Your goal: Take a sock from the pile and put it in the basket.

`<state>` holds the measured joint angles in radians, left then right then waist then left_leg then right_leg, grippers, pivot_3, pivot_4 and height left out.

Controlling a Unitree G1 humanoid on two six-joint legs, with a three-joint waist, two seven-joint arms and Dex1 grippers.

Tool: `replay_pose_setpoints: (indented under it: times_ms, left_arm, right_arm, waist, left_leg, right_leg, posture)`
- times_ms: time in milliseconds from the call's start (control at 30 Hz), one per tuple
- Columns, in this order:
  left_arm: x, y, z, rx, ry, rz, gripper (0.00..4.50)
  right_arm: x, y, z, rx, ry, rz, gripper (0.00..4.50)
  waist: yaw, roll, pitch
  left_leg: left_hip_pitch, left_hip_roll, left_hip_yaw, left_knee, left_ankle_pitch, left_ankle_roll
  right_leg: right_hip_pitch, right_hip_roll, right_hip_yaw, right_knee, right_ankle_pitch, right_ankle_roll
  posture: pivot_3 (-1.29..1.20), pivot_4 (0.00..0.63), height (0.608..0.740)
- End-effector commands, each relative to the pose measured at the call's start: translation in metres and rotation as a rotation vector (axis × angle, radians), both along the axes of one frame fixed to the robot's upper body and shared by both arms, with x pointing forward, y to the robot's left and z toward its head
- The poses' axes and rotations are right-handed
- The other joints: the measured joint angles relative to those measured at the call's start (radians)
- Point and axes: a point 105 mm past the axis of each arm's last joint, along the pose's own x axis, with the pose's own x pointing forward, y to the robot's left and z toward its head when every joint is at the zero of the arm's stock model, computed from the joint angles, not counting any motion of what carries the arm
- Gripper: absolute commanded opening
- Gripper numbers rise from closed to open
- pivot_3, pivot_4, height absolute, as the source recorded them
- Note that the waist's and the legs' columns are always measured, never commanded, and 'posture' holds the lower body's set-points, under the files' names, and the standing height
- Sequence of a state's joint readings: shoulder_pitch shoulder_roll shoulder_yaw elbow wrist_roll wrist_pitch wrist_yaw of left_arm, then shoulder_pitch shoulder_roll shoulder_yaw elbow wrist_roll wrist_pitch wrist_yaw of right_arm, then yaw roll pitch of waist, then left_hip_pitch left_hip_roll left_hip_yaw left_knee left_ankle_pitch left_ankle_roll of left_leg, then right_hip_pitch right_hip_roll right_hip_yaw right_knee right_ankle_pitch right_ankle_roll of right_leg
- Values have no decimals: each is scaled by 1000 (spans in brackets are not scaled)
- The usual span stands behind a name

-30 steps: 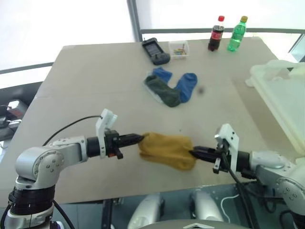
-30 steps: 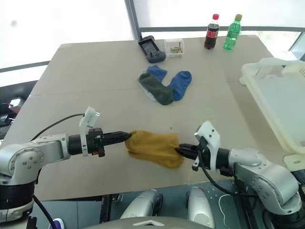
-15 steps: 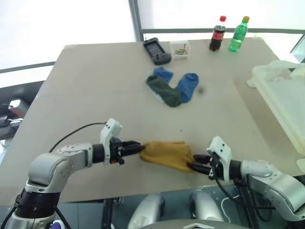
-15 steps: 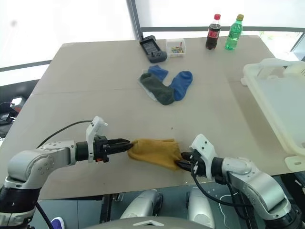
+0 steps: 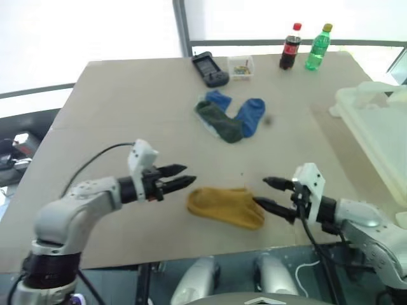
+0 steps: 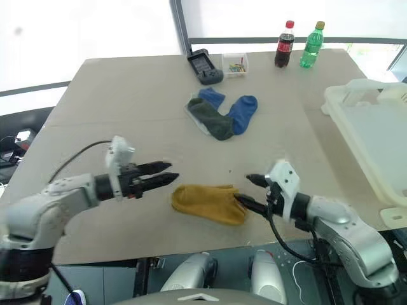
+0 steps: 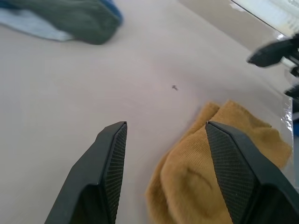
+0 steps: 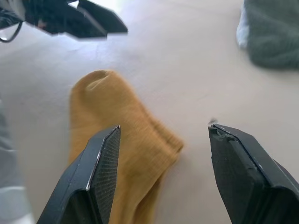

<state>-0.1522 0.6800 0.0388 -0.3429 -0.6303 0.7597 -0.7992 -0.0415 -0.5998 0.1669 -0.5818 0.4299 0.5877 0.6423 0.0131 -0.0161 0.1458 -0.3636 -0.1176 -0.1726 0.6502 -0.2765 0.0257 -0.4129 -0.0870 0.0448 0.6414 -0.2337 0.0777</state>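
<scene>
- Left wrist view gives you the close look: the left gripper [image 7: 163, 154] has its jaws spread, nothing between them, with the mustard sock [image 7: 219, 172] lying flat on the table [image 7: 70, 93] under one finger.
- Right wrist view shows you the same sock from its other end; the right gripper [image 8: 161, 163] also stands open and empty, one finger over the sock's edge. You cannot tell from it whether that finger touches the fabric.
- Head views show you what the wrist cameras miss: both grippers level, facing each other across the sock near the table's front edge, the left one just clear of it, the right one's lower finger at its end.
- Farther back, mid-table, you see the pile [image 5: 230, 118]: a dark green sock overlapping a blue one, with something pale beneath that is hard to make out.
- At your right the basket [image 6: 375, 136] is cut off by the frame, well apart from the mustard sock.
- Along the far edge stand a dark device [image 5: 210, 68], a small clear box [image 5: 241, 65], a cola bottle [image 5: 289, 46] and a green bottle [image 5: 317, 47].
</scene>
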Motion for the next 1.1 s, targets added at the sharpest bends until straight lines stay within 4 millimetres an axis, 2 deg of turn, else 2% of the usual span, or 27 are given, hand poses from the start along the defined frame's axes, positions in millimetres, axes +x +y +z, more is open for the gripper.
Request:
replay_pose_setpoints:
  times_ms: [33,133,200,267,367,500,600,767,900,1100]
  left_arm:
    - [8,-7,-22,116,-64,12,2836]
    - [7,-3,-47,221,-78,14,2836]
    - [8,-1,-52,233,-87,22,2836]
    - [9,-1,-50,218,-98,34,2836]
    - [10,0,-36,145,-104,54,2836]
    - [-3,5,-4,-51,-19,18,2836]
    - [-15,13,3,-92,79,-17,2836]
    - [-27,22,-11,-14,197,-33,2836]
    - [-36,20,-22,23,256,-49,2836]
    - [-33,18,-40,93,308,-13,2836]
  right_arm:
    - [5,9,-26,-111,-35,19,3055]
    - [8,1,-56,-250,-37,31,3055]
    - [11,-4,-61,-266,-36,15,3055]
    - [13,-6,-56,-237,-45,2,3055]
    - [15,-3,-35,-125,-69,-13,3055]
    - [3,1,-2,6,-95,39,3055]
    - [-6,1,7,49,-68,68,3055]
    - [-11,2,2,34,-40,85,3055]
    - [-13,7,-4,21,-27,102,3055]
    - [-17,5,-20,-48,-7,116,3055]
  waist:
    - [0,0,0]
    - [0,0,0]
    - [0,0,-2]
    - [1,0,-2]
    - [1,0,-3]
    - [-2,0,-1]
    - [-2,1,-1]
    - [-1,1,0]
    - [0,1,1]
    - [1,1,1]
  left_leg:
    - [-1,0,0,0,0,0]
    - [-2,0,0,-1,0,0]
    - [0,0,1,-1,0,0]
    - [2,0,0,-1,0,0]
    - [3,0,-1,0,-1,1]
    - [2,0,-1,1,0,1]
    - [0,0,-1,0,0,0]
    - [0,0,-1,-1,0,1]
    - [0,0,-1,-1,0,1]
    - [1,0,-1,-1,0,1]
  right_leg:
    - [-1,0,0,0,0,0]
    - [-3,0,1,0,0,0]
    - [-1,0,1,-1,0,0]
    - [1,0,0,-1,0,0]
    - [2,1,0,0,0,0]
    - [1,2,0,1,0,0]
    - [-1,2,0,1,0,0]
    - [-1,2,0,-1,0,0]
    - [0,2,0,0,0,0]
    - [0,2,0,0,0,0]
  posture:
    - [0,150,740]
    - [0,150,740]
    - [0,150,740]
    - [0,150,740]
    - [0,150,740]
    - [0,150,740]
    - [0,150,740]
    - [0,150,740]
    - [0,150,740]
    - [0,150,740]
